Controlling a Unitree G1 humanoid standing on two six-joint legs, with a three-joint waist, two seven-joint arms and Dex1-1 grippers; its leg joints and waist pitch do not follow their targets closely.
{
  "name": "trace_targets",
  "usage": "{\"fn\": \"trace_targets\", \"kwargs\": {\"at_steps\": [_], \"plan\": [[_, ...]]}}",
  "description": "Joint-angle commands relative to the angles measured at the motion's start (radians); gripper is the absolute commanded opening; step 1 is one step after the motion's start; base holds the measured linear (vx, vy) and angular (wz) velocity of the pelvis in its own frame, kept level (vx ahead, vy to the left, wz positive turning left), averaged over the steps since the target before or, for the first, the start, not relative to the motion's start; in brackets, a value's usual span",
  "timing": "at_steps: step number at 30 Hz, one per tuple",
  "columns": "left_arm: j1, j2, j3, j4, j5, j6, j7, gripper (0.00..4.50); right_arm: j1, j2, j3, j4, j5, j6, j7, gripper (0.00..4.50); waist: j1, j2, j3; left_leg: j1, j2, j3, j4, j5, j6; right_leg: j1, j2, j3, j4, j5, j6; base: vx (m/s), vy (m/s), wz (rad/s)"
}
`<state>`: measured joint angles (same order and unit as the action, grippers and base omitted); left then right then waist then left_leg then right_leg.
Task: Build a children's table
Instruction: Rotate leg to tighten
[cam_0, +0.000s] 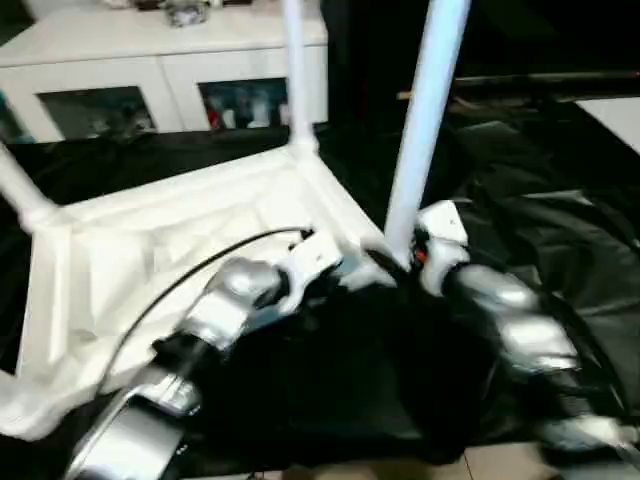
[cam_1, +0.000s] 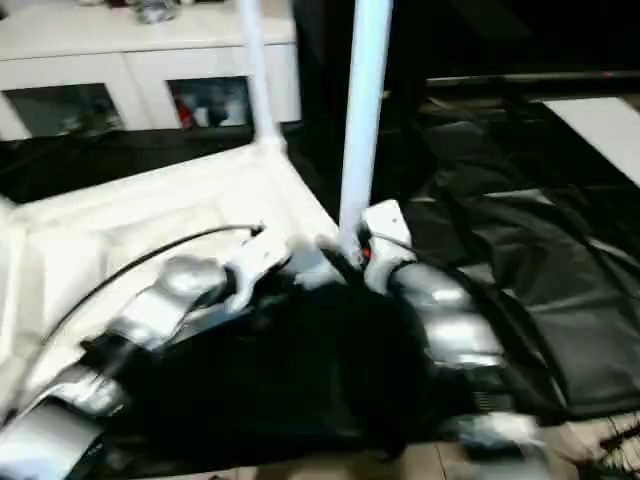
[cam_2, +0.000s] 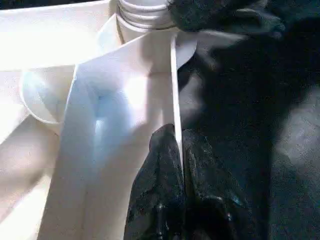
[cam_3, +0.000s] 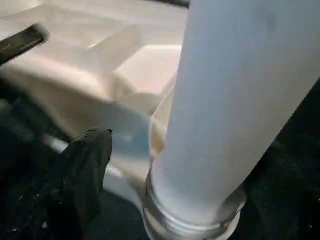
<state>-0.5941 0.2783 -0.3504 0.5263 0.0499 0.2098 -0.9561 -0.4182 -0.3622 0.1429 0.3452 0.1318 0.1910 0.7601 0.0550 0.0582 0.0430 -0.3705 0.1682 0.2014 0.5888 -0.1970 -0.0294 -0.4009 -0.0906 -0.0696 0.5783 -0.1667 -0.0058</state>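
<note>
Children's table (cam_0: 150, 250) upturned on black sheeting (cam_0: 560, 230), white cabinet (cam_0: 150, 60) behind, left end effector (cam_2: 179, 150) pinching its rim, right end effector (cam_3: 165, 150) beside near leg (cam_0: 425, 120), grip unclear.

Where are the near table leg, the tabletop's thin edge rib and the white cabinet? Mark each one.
near table leg (cam_0: 425, 120), left eye view, middle of its shaft.
edge rib (cam_2: 174, 95), left wrist view, thin upright wall above the left pincer's fingers.
white cabinet (cam_0: 150, 70), left eye view, front panel.

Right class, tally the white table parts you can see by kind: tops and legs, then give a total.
Top: 1
Legs: 3, one at the near corner, one at the far corner, one at the left edge
Total: 4
</note>
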Motion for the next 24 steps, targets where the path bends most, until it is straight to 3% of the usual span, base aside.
{"fn": "trace_targets", "kwargs": {"at_steps": [1, 5, 10, 14, 24], "plan": [[0.051, 0.035, -0.042, -0.083, -0.061, -0.055, -0.156, 0.0, 0.029, -0.045, 0.039, -0.039, -0.003, -0.009, 0.117, 4.11, 0.008, -0.015, -0.062, 0.005, 0.065, -0.031, -0.066, -0.153, 0.097, 0.054, -0.067, 0.043, -0.052, -0.175, -0.249, 0.0, 0.0, 0.0], [0.081, 0.08, -0.049, -0.148, -0.091, -0.034, -0.245, 0.0, 0.053, -0.092, 0.048, -0.069, 0.024, 0.002, 0.193, 4.11, 0.014, -0.013, -0.06, 0.011, 0.067, -0.026, -0.065, -0.171, 0.097, 0.046, -0.064, 0.044, -0.052, -0.183, -0.26, 0.0, 0.0, 0.0], [0.088, 0.097, -0.041, -0.151, -0.08, -0.033, -0.251, 0.0, 0.073, -0.127, 0.067, -0.117, 0.063, 0.038, 0.25, 4.11, 0.017, -0.013, -0.055, 0.014, 0.068, -0.029, -0.072, -0.21, 0.065, 0.044, -0.064, 0.046, -0.059, -0.258, -0.233, 0.0, 0.0, 0.0], [0.091, 0.104, -0.041, -0.158, -0.081, -0.03, -0.252, 0.0, 0.072, -0.116, 0.055, -0.111, 0.059, 0.043, 0.267, 4.11, 0.017, -0.017, -0.059, 0.01, 0.064, -0.029, -0.068, -0.184, 0.067, 0.047, -0.066, 0.046, -0.056, -0.237, -0.232, 0.0, 0.0, 0.0], [0.094, 0.102, -0.033, -0.16, -0.076, -0.025, -0.251, 0.0, 0.058, -0.122, 0.065, -0.088, 0.055, 0.048, 0.272, 3.25, 0.018, -0.017, -0.061, 0.01, 0.064, -0.028, -0.064, -0.151, 0.08, 0.047, -0.064, 0.044, -0.051, -0.206, -0.24, 0.0, 0.0, 0.0]]}}
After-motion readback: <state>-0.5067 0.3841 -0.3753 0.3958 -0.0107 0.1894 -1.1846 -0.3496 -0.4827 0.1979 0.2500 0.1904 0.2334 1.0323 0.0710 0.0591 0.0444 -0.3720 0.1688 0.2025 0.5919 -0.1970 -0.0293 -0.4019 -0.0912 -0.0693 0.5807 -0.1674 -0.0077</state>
